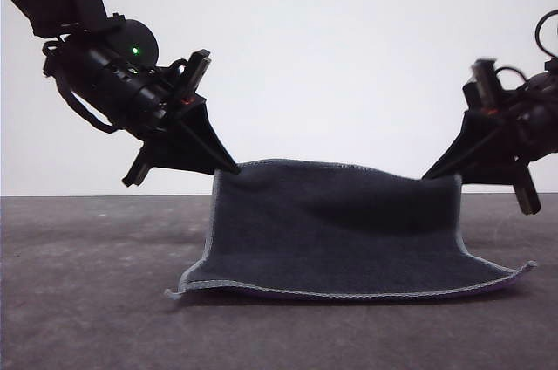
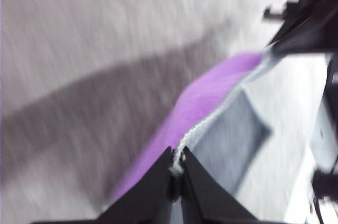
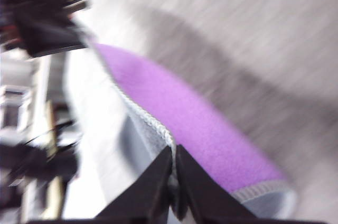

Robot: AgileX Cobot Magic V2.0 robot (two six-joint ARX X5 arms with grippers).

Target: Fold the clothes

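Wrist cameras reveal the purple underside of the charcoal-grey square cloth (image 1: 336, 230), its raised corners pinched by the downward-angled left gripper (image 1: 228, 166) and right gripper (image 1: 433, 174).

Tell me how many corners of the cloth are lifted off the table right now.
2. The left gripper pinches the cloth at its upper left corner, the right gripper at its upper right; both lower corners rest on the table.

Left gripper (image 1: 228, 167) and right gripper (image 1: 433, 175) pinch the grey cloth's (image 1: 336, 230) raised corners; its lower edge rests on the table (image 1: 78, 300)
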